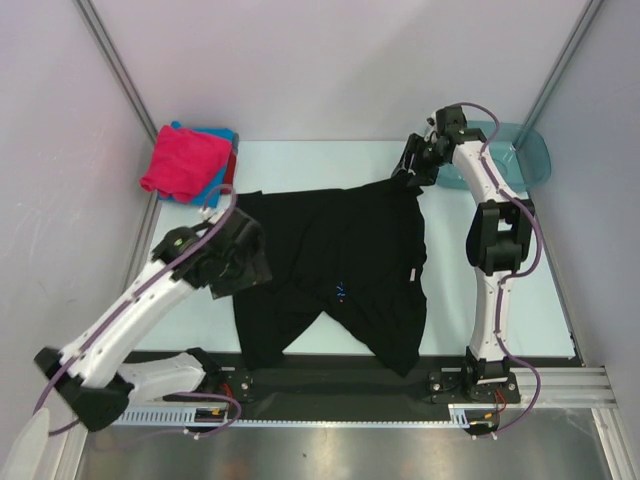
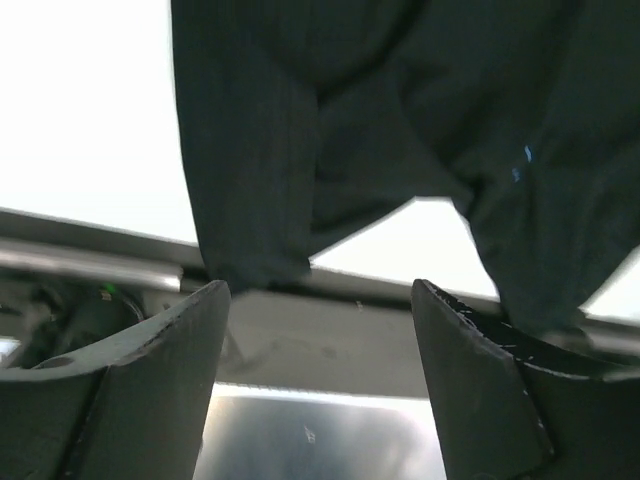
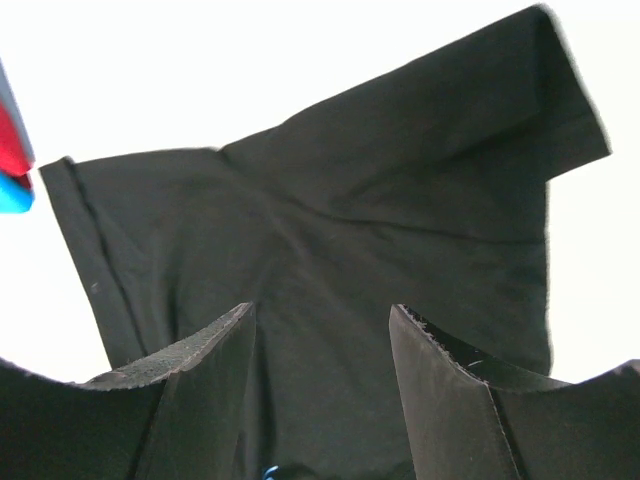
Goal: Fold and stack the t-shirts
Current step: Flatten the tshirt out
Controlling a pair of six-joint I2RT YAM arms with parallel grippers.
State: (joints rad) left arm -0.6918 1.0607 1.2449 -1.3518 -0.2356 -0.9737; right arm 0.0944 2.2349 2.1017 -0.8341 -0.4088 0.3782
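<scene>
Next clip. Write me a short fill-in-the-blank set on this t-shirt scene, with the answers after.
1. The spread-out t-shirt is ____ in colour.
2. The folded stack lies in the far ____ corner.
3. The teal basin stands in the far ____ corner.
4. The left gripper has its jaws ____, with nothing between them.
Missing words: black; left; right; open.

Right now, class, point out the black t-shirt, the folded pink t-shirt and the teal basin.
black t-shirt [image 1: 340, 260]: top external view, middle of its spread body.
folded pink t-shirt [image 1: 185, 162]: top external view, centre of its upper face.
teal basin [image 1: 535, 160]: top external view, its bare right wall.
</scene>
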